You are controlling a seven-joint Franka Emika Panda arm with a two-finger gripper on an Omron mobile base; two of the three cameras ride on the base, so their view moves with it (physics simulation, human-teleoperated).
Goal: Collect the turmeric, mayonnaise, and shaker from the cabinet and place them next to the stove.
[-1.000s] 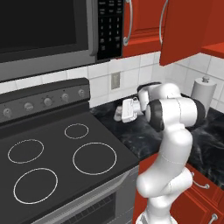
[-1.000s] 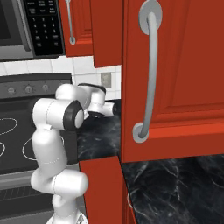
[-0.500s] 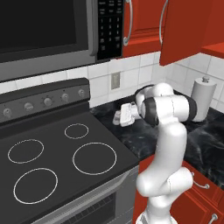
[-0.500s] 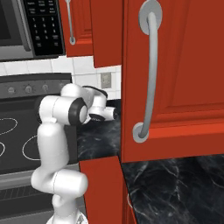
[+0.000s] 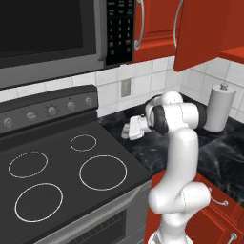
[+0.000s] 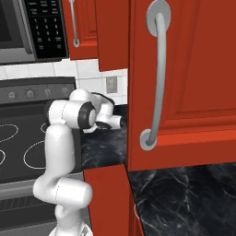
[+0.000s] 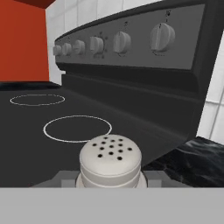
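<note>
White arm bent low, gripper (image 6: 119,122) level over black marbled counter (image 6: 99,147), just short of big red cabinet door (image 6: 184,83) with curved silver handle (image 6: 158,78). Behind arm, stove (image 6: 18,138) and knobs.

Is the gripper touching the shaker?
Touching. In the hand view the shaker sits clamped between the gripper fingertips, near the stove.

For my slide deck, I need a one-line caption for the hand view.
Claw shut on the shaker, carried low beside the stove and facing its knobs.
</note>
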